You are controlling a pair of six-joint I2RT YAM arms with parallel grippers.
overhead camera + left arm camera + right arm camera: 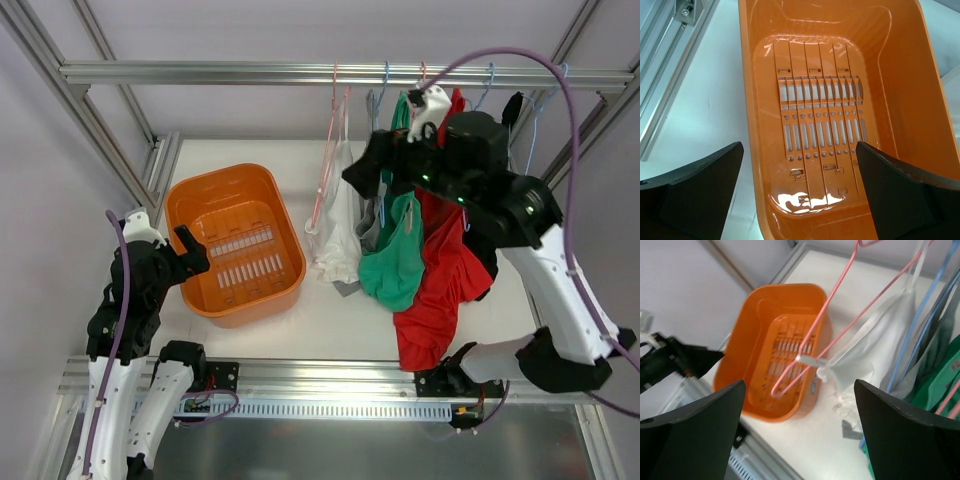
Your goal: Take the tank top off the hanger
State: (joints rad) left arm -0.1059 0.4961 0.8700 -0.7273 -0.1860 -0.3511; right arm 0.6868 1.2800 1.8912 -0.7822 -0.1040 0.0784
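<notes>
A white tank top (875,347) hangs by a strap from the lower part of a pink hanger (812,347). It shows in the top view (338,235) on the same hanger (327,165), which hooks on the metal rail (250,72). A green tank top (395,258) and a red garment (440,290) hang to its right. My right gripper (800,432) is open and empty, raised beside the hangers (364,168), apart from the white top. My left gripper (800,195) is open and empty over the left side of the orange basket (755,100).
The orange basket (200,200) stands at the left with nothing in it, and shows in the right wrist view (755,310). Blue hangers (920,315) and a grey garment (370,215) hang between the white and green tops. Frame posts (90,110) border the table.
</notes>
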